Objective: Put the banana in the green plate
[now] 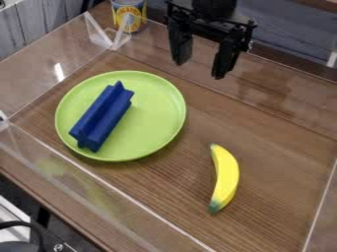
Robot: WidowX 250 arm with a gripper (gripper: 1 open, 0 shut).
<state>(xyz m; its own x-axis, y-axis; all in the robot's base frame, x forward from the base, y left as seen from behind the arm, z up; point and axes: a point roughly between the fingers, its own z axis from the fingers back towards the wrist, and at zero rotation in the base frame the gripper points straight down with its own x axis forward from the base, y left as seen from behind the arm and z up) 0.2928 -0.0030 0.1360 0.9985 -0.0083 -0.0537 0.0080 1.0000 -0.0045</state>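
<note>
A small yellow banana point(226, 177) with a dark tip lies on the wooden table at the lower right, pointing toward the front edge. The round lime-green plate point(158, 106) sits at the left centre, and a blue ridged block point(102, 115) lies across it. My gripper point(199, 59) hangs at the back of the scene, above the table and well away from the banana. Its dark fingers stand apart with nothing between them.
Clear plastic walls point(39, 157) ring the table on all sides. A yellow can point(126, 15) stands at the back left, just behind the rear wall. Bare wood lies between the plate and the banana.
</note>
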